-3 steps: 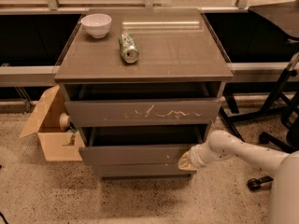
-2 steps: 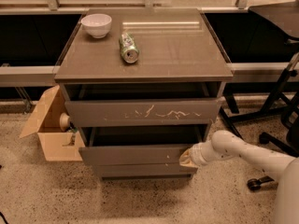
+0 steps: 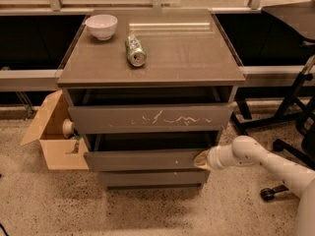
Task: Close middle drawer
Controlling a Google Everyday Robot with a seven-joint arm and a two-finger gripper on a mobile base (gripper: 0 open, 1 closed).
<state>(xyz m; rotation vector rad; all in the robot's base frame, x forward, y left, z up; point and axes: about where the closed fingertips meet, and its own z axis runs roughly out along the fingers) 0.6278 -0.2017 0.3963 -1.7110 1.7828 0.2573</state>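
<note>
The middle drawer is a grey-brown wooden drawer with a flat front and a tiny white speck right of centre. It stands pulled out a little from the cabinet, with a dark gap above it. My gripper comes in from the right on a white arm and rests against the right end of that drawer front. Above it is the top drawer with white scratch marks, also slightly out. Below is the plain bottom drawer front.
On the cabinet top lie a white bowl and a can on its side. An open cardboard box stands on the floor at the left. Office chair legs and wheels stand at the right.
The gripper has stayed against the right end of the middle drawer front. The drawer looks pushed in slightly.
</note>
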